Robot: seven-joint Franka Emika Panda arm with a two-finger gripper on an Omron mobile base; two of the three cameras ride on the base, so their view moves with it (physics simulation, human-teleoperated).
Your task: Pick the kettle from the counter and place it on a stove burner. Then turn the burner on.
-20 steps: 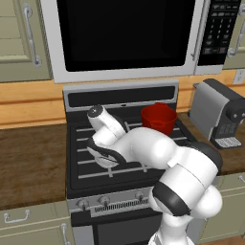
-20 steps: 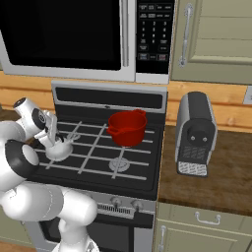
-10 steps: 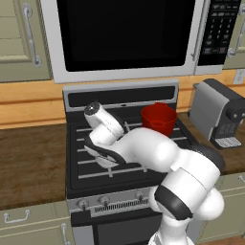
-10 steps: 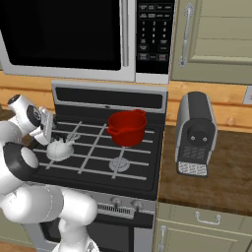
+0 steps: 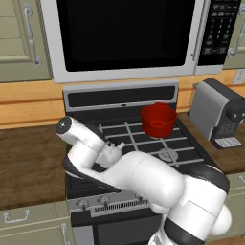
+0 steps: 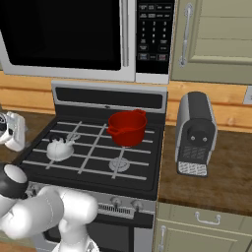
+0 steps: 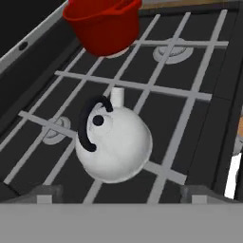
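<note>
A small white kettle (image 7: pixel 114 142) sits on the stove's front-left grate (image 6: pixel 93 152), near a red pot (image 6: pixel 127 128). The gripper (image 7: pixel 118 192) hovers to the left of it, wide open and empty (placing looks done). Next: reaching the burner knob (image 6: pixel 116 202).

The kettle (image 7: pixel 115 146) looks like smooth, matt white-silver metal with a glossy black handle, sitting on the dull grey grate bars of the black stove (image 6: pixel 142 162), beside a shiny red pot (image 6: pixel 127 127) and a dark brown wood-grain counter (image 5: pixel 28 162).
</note>
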